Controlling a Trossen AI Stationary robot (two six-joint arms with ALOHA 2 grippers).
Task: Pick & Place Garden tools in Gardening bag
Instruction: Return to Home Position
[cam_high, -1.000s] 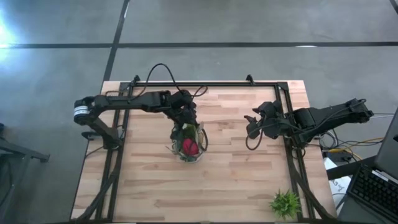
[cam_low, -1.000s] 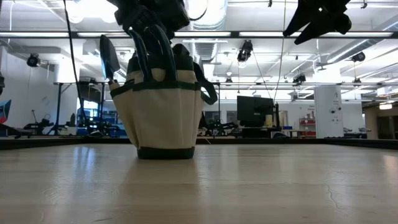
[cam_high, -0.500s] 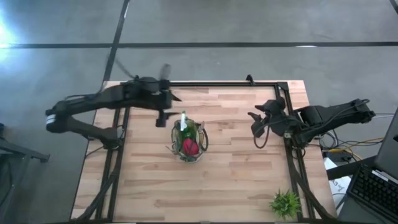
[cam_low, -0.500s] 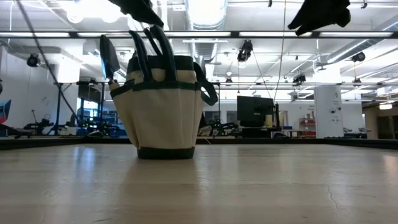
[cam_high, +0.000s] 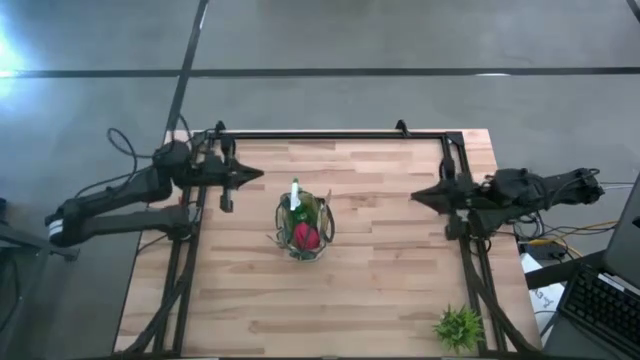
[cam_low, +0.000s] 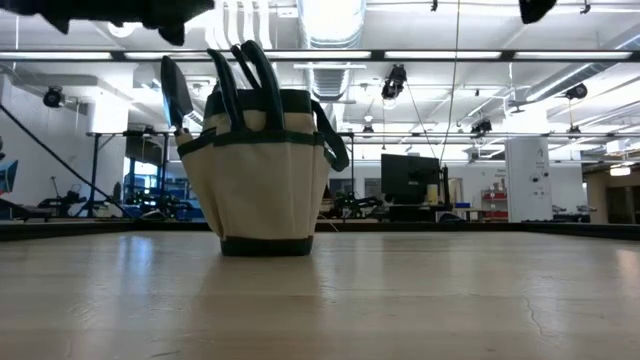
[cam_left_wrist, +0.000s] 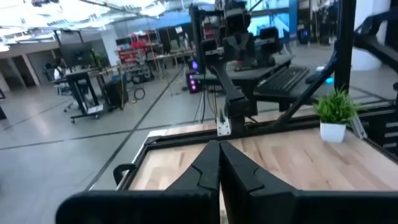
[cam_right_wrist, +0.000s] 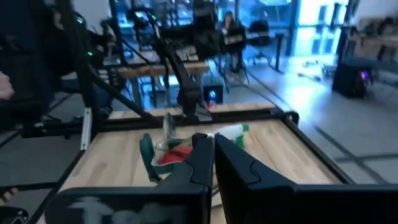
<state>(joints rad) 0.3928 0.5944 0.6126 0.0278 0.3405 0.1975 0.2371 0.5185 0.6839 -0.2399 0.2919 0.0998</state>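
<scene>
Gardening bag (cam_high: 302, 232) stands upright mid-table (cam_high: 380, 285), both arms clear of it.
- Contents: green-and-white spray bottle and red-and-black piece (cam_high: 305, 237) show in mouth. Dark blade (cam_low: 176, 92) pokes from side pocket.
- Handling: I judge bag soft, light and tip-prone. Grip loop handles (cam_low: 250, 70) or rim, not fabric wall.
- Left gripper (cam_high: 256, 175): near left table edge, fingers pressed together, empty.
- Right gripper (cam_high: 417, 196): near right edge, same state.
- Surroundings: small plant (cam_high: 458, 326) at corner on right arm's side, well apart from bag. I see no obstacle near bag.

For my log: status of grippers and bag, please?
Left gripper shut, near left edge. Right gripper shut, near right edge. Gardening bag upright mid-table, tools inside. Nothing in the way.
</scene>
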